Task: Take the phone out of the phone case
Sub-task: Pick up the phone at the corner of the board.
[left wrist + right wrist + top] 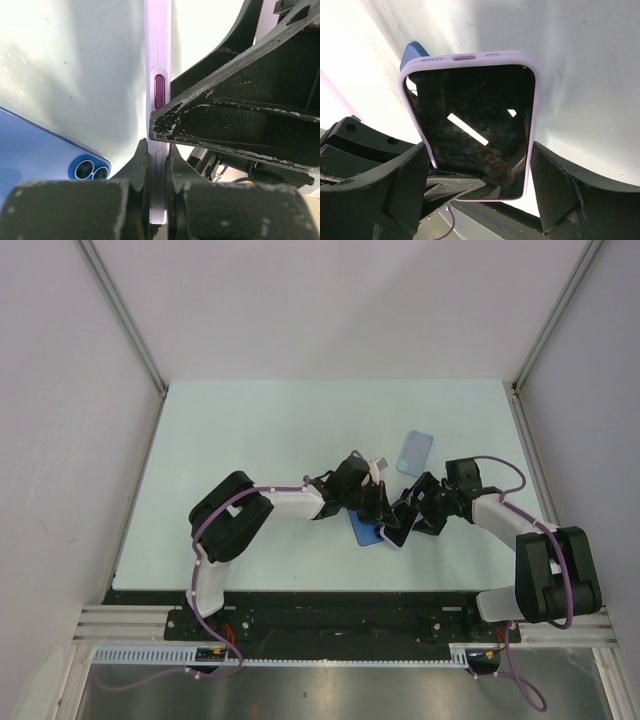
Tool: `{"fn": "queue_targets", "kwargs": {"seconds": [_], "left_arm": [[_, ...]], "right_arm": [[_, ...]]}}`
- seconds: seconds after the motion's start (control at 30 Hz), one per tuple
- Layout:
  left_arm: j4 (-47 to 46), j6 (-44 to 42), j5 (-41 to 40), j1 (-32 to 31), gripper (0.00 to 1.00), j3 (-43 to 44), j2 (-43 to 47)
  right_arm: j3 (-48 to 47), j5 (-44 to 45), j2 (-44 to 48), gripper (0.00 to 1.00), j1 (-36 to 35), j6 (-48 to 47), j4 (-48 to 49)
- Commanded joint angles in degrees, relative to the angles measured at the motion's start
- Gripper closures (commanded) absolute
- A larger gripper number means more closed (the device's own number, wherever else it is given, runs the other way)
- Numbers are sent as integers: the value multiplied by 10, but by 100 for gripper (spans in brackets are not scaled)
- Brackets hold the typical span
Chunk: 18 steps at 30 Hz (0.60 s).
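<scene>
A black-screened phone (475, 120) sits in a lilac case (465, 58) and is held tilted above the table between both grippers (393, 536). My left gripper (159, 170) is shut on it, its fingers pinching front and back, with the case's side edge and purple button (159, 91) showing between them. My right gripper (480, 165) is open across the case's width, one finger (410, 175) on each long side. In the top view the left gripper (377, 504) and right gripper (407, 519) meet at the table's middle.
A blue phone (364, 531) with two camera lenses (90, 170) lies flat on the table under the grippers. A light-blue case (414, 451) lies farther back, right of centre. White walls stand around the table (250, 430).
</scene>
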State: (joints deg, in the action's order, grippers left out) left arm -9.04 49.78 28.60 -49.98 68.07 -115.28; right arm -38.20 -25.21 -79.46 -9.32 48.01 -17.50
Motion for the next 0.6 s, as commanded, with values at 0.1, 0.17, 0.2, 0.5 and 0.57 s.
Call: {"fn": "queue_targets", "kwargs": {"seconds": [0.1,0.17,0.2,0.5,0.57], "left_arm": [[-5,4,21,5,100,-14,64],[-16,8,27,11,100,-37,100],[-19,10,30,15,100,-44,111],[-160,137,42,51,100,-137,249],[-210,178,30,60,100,-161,272]], "right_arm": [[-3,-87,88,10,88,-17,5],[-3,-130,130,8,121,-27,3],[-4,-163,145,7,147,-29,1],[-9,-264,244,7,178,-85,-27],[-9,-279,253,8,157,-78,-5]]}}
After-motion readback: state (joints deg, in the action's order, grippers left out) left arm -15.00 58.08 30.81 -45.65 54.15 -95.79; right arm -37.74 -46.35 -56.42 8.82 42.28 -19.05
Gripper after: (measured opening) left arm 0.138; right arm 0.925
